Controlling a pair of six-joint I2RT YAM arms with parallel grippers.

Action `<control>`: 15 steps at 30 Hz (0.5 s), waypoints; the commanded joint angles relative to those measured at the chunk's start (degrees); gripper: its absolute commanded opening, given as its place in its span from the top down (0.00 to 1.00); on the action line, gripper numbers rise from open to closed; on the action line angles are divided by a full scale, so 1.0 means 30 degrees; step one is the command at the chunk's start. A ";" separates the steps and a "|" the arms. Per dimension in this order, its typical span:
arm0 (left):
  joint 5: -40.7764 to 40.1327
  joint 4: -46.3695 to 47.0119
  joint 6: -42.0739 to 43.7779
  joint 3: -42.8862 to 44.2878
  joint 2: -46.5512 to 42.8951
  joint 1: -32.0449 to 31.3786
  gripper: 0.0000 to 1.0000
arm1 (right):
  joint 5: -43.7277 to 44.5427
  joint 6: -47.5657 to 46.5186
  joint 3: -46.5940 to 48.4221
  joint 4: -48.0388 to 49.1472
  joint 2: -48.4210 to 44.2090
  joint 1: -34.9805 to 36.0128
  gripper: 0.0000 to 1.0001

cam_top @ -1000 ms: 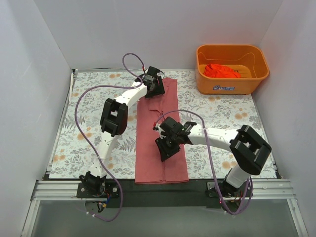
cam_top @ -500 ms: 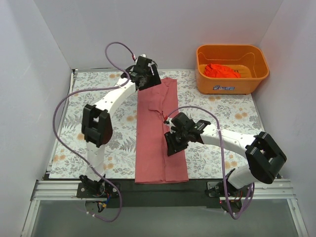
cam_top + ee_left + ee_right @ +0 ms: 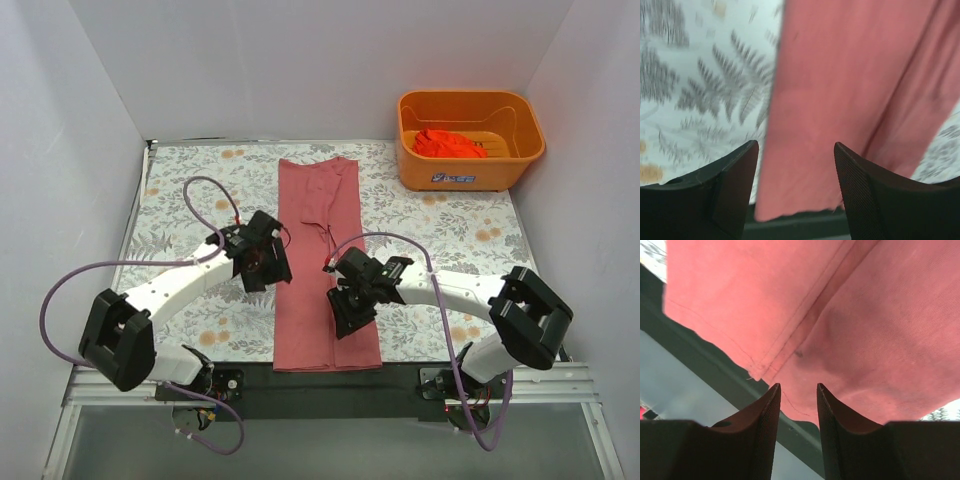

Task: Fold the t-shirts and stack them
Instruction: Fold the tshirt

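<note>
A dusty pink-red t-shirt lies folded into a long narrow strip down the middle of the table, its near hem at the front edge. My left gripper hovers at the strip's left edge, open, with the cloth below its fingers and nothing held. My right gripper is over the strip's near right part, open with a narrow gap, above the hem and holding nothing. A brighter orange-red t-shirt lies crumpled in the basket.
The orange plastic basket stands at the back right corner. A floral mat covers the table. A dark metal rail runs along the near edge. White walls close in the left, back and right sides.
My left arm has swung back from the shirt's far end to its left edge near the middle, uncovering the far end. The right gripper has shifted slightly nearer and its jaws have narrowed a little.
</note>
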 commanded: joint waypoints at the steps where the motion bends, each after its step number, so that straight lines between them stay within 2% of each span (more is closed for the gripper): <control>1: 0.1127 -0.1487 -0.1841 -0.1770 -0.2538 -0.0729 0.39 | 0.0969 0.0896 0.0755 -0.0955 0.0693 0.0934 0.59; 6: 0.1715 -0.1753 -0.3161 -0.3996 -0.4941 -0.1404 0.42 | 0.1674 0.1365 0.1488 -0.1545 0.1777 0.2106 0.61; 15: 0.1598 -0.1812 -0.3338 -0.4910 -0.5063 -0.1433 0.42 | 0.2319 0.1306 0.2689 -0.2423 0.2891 0.2811 0.62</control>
